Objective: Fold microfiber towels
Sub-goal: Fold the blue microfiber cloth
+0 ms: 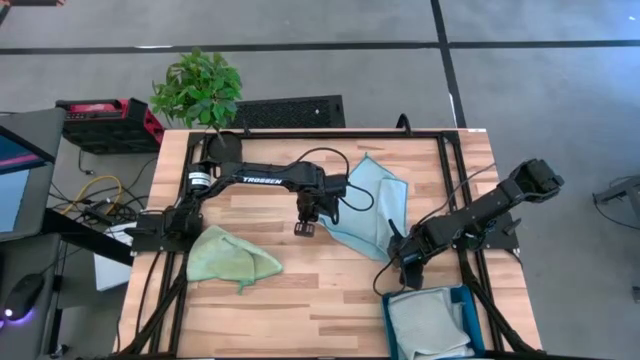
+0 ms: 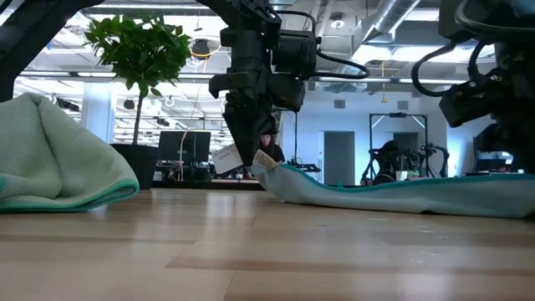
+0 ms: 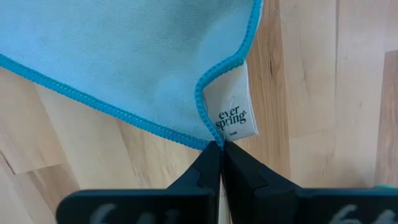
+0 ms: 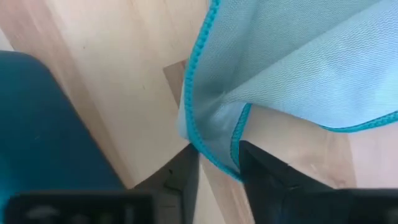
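Light blue towel (image 1: 370,205) lies rumpled mid-counter (image 1: 300,290), between both arms. Left gripper (image 1: 304,228) has fingers (image 3: 208,171) pressed together on its corner by the white tag (image 3: 232,115), corner lifted. Right gripper (image 1: 404,258) at the opposite edge, fingers (image 4: 261,165) spread either side of the hem, not yet clamped. Light green towel (image 1: 232,256) bunched left; teal bin (image 1: 435,322) near the front right holds a grey towel (image 1: 425,320).

The white tag (image 3: 234,112) on the light blue towel (image 3: 124,56) reads "ever spring"; the left arm (image 1: 262,178) reads "TROSSEN".
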{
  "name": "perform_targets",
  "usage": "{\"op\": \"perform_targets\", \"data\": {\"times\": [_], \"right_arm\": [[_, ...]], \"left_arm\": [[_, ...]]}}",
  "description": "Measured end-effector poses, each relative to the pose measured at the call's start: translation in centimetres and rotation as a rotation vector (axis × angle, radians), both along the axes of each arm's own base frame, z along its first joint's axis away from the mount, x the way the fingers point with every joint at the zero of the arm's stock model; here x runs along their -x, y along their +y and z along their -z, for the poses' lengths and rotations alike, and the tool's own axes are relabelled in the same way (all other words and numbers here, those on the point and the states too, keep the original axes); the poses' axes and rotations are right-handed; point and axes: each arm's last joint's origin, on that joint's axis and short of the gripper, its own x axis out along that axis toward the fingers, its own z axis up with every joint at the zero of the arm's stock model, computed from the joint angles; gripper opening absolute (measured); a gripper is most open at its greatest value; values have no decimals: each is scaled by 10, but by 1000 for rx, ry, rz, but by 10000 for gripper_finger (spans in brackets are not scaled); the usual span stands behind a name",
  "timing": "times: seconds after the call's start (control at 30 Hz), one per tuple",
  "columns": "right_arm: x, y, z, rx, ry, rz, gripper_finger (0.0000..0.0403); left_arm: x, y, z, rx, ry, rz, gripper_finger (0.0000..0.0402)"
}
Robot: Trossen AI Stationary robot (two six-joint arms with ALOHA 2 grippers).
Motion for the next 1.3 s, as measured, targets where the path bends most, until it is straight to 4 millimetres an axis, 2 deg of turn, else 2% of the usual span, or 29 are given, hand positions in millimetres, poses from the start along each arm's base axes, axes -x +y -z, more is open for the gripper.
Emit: {"op": "perform_targets", "data": {"times": [0.2, 0.4, 0.53, 0.73, 0.9, 1.03, 1.13, 1.3], "right_arm": [[0, 1, 0, -25, 12, -2, 17], [2, 0, -10, -4, 73, 24, 7], [2, -1, -30, 76, 125, 27, 9], [-1, -4, -66, 202, 165, -27, 6], [-2, -16, -100, 347, 199, -23, 4], [-5, -28, -128, 473, 175, 4, 3], [-11, -39, -144, 520, 86, 36, 3], [-14, -60, -173, 598, -29, 121, 3]], "left_arm": [[1, 0, -1, 1, 8, -2, 0], [14, 1, -28, -1, -3, -53, 0], [24, 1, -55, -26, -61, -144, 0], [43, -6, -96, -179, -158, -246, 0], [62, -10, -131, -300, -268, -368, 0], [77, -13, -153, -433, -356, -456, 0], [84, -14, -165, -513, -409, -516, 0], [92, -17, -183, -549, -479, -560, 0]]}}
